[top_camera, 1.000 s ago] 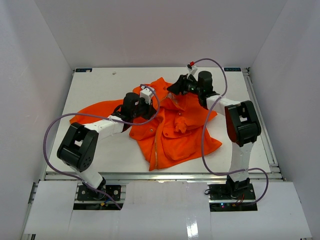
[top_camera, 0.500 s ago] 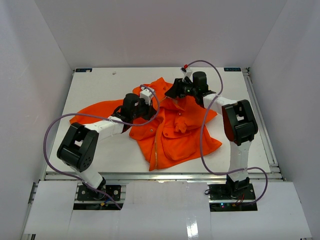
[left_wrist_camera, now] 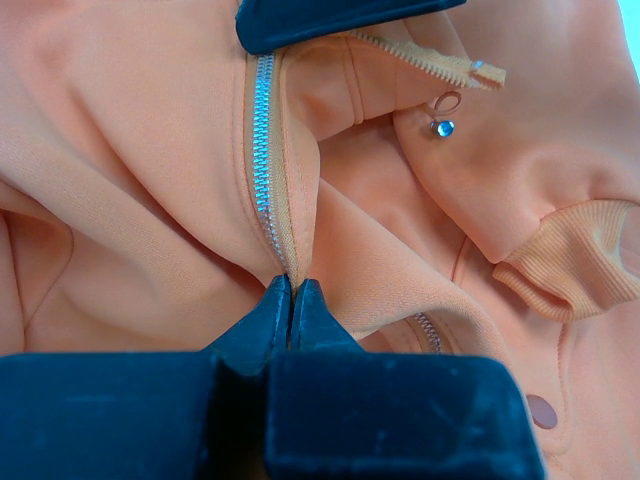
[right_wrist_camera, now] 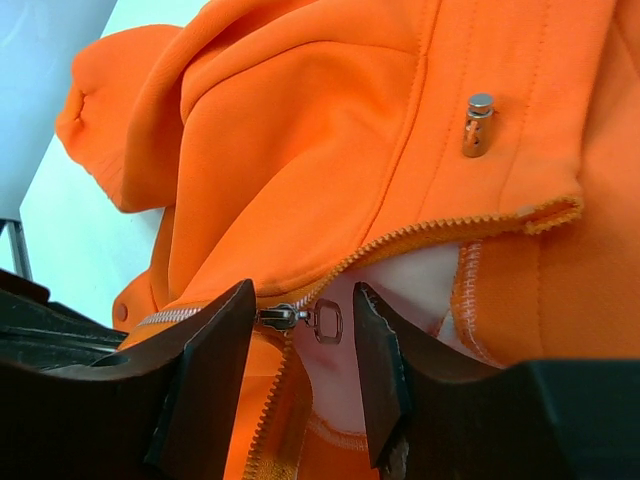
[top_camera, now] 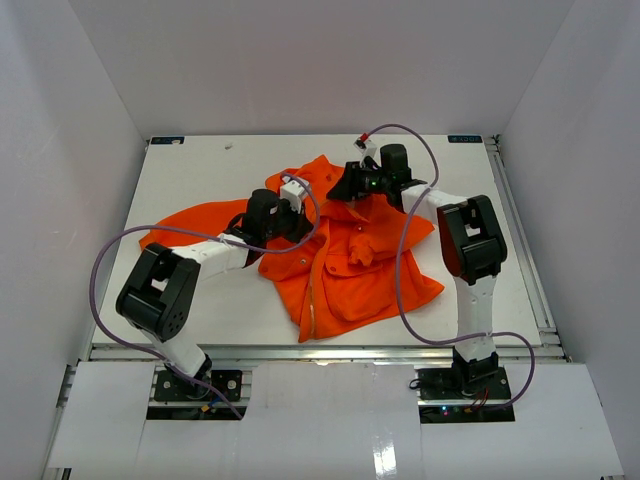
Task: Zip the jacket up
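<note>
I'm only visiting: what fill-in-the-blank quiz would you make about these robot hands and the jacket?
The jacket is ___ in colour. The left hand is ___ on the jacket's zipper edge. The right hand stands ___, with the zipper pull between its fingers. Missing words: orange; shut; open.

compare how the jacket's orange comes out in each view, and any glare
Left wrist: the jacket is washed out to pale peach, zipper teeth sharp. Right wrist: saturated orange, zipper pull crisp. Top external: even light, vivid orange, a glare streak on the white front panel.
</note>
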Controlling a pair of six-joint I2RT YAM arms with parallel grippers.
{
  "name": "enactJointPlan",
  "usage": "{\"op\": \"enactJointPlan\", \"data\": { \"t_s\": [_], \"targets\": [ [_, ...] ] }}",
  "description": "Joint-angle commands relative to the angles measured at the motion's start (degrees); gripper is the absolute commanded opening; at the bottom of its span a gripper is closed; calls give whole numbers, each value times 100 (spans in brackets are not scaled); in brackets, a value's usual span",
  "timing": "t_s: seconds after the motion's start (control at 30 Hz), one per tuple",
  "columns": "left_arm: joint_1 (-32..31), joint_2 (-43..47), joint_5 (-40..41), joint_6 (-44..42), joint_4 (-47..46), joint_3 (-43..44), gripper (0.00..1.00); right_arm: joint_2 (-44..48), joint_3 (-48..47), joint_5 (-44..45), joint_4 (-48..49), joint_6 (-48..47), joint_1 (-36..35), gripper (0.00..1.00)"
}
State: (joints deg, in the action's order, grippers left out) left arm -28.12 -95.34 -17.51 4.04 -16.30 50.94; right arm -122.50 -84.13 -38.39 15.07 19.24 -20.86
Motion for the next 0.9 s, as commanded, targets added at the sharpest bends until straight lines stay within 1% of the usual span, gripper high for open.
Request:
{"op": "enactJointPlan", "data": {
  "t_s": [0.0,0.03,0.1,0.2,0.27,0.37,0.5,0.63,0.87],
  "targets": [
    [8,-6,-156,-56,-150,-71,0,-85,-184,-554,248,127,34,43],
    [8,-11,-153,-64,-145,-77,0,-90,-149,-608,327,168,40,40],
    [8,-8,-134,-81,-145,-89,0,-92,-95,-697,475,262,55,27],
    [8,17,-106,-87,-152,-121,0,-112,2,-921,800,479,95,12],
    [8,66,-70,-87,-154,-170,0,-99,78,-1018,1015,627,133,8],
    [8,112,-29,-87,-150,-198,0,-28,265,-1193,1262,779,249,8],
    [8,157,37,-95,-129,-217,0,37,508,-1497,2080,1372,510,8],
    [8,187,-9,-59,-154,-273,0,99,611,-1448,2382,1605,733,8],
    [8,377,-18,-59,-81,-379,0,-77,407,-1382,2941,2179,1119,8]
  ]
}}
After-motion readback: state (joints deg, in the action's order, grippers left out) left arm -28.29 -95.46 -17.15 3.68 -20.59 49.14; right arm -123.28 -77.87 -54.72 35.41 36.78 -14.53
